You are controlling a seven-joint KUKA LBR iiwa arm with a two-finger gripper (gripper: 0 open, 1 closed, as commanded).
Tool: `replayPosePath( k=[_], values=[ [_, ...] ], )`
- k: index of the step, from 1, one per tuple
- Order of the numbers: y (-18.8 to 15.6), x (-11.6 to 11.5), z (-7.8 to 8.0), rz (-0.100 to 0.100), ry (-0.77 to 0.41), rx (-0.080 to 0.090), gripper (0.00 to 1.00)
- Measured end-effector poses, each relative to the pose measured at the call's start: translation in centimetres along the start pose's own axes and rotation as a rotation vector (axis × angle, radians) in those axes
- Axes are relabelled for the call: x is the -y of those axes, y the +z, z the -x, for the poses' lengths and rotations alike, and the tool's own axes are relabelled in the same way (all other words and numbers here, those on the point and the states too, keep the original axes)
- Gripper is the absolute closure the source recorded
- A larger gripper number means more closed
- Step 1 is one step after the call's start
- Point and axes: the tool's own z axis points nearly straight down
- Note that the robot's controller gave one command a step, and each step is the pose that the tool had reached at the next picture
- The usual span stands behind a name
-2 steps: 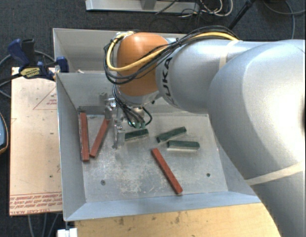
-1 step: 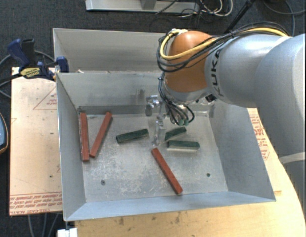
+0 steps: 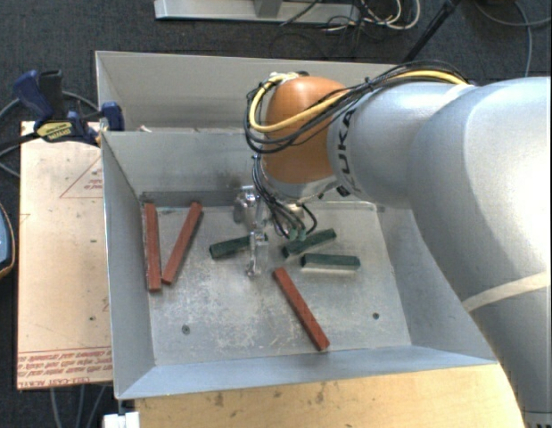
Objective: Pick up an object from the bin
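Gripper [image 3: 255, 264] low at bin [image 3: 124, 239] centre, tip touching right end of green bar [image 3: 229, 249] | spread or pressed together: cannot tell | two other green bars [image 3: 329, 262] just right, red bar [image 3: 300, 308] nearby | probably lowered there to take the nearest bar; nothing seen held

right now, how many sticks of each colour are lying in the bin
red-brown sticks: 3
dark green sticks: 3
total: 6
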Motion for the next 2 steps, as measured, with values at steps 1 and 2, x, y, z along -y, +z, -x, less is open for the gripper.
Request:
replayPosePath(
  k=[1,2],
  values=[
    [-0.4,0.2,0.2,0.000,0.004,0.004,1.00],
    [-14.2,3.5,-5.9,-0.002,-0.057,0.011,1.00]
  ],
)
